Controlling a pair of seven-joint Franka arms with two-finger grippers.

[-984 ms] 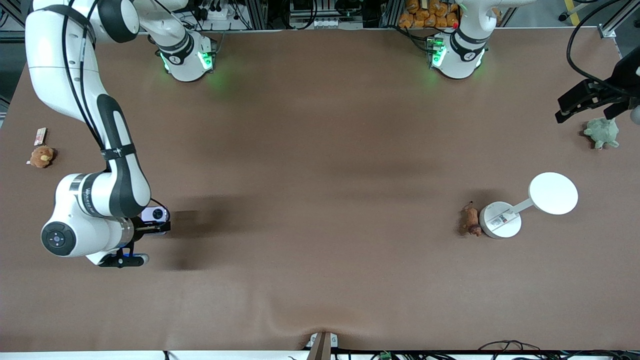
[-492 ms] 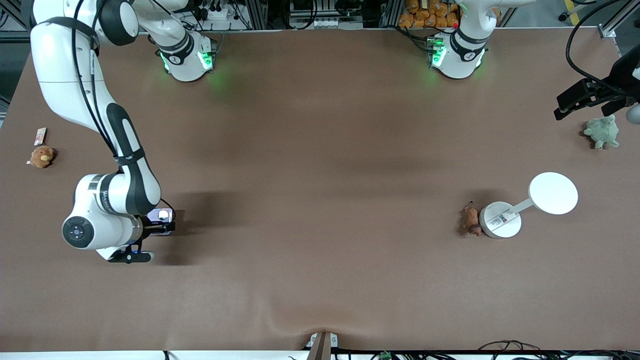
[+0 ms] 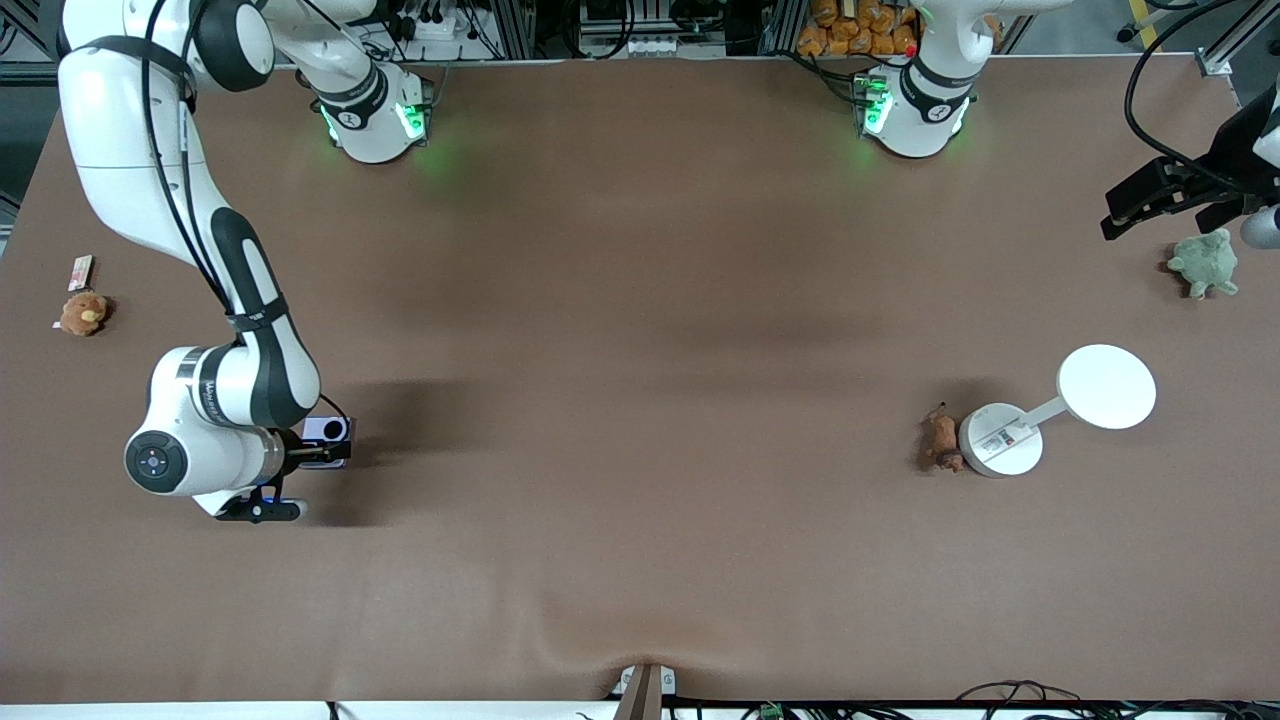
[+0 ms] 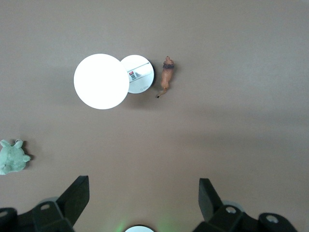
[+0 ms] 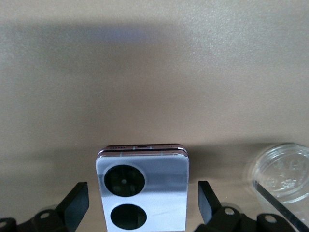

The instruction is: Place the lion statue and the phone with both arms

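two grippers sit at the table's two ends. right gripper (image 3: 322, 455) hangs low at the right arm's end, jaws spread with the phone (image 3: 327, 431) between them, untouched; its two camera circles run along the edge toward the left arm's end. left gripper (image 3: 1150, 208), jaws wide open, hovers beside the green plush turtle (image 3: 1205, 264). the lion statue (image 3: 941, 440) lies against the white lamp base (image 3: 1000, 439), long axis running toward the front camera.

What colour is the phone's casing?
Lilac, with two black camera circles; the phone shows best in the right wrist view.
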